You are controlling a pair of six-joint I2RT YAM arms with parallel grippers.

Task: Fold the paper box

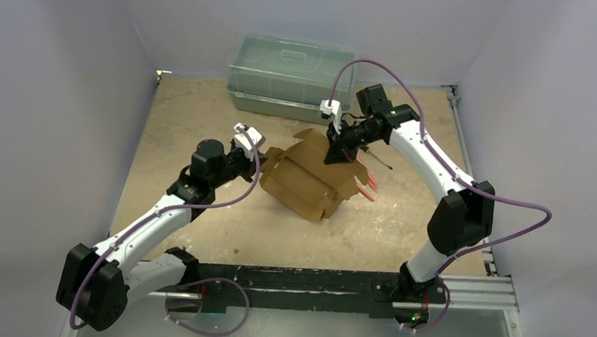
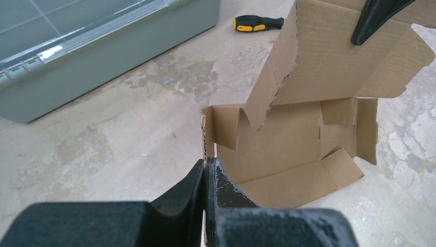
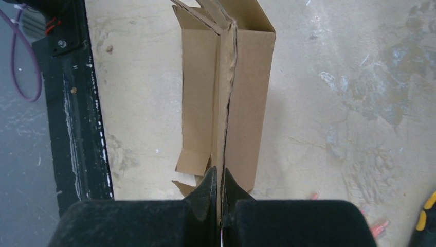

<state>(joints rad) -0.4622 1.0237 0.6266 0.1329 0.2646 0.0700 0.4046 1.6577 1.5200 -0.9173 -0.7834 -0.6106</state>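
**Operator:** Which step am I on?

**Spotter:** By my reading, you are partway through the fold. On the counter, the lidded plastic bin stands well beyond both claws and plays no part. The paper box sits between your two claws. It is half-formed, with some walls raised, the flaps loose, and one large panel with a ragged edge standing up. I cannot tell whether its underside rests flat on the counter.

**Operator:** And my grips?

**Spotter:** Your left claw is pinched tight on the thin edge of a side wall at the corner nearest it, and the open interior of the box lies just ahead of it. Your right claw is clamped on the edge of the raised panel, with the rest of the box stretching away in front of it.

**Operator:** What does the next move call for?

**Spotter:** I judge that you should open the left claw to let go of the side wall and swing the panel in the right claw over toward the box body along its crease. Move gently, because this thin card could tear at the ragged edge.

**Operator:** Is anything close by?

**Spotter:** A screwdriver lies beyond your right claw. A red-handled item lies beside the box, on the side away from your left claw.
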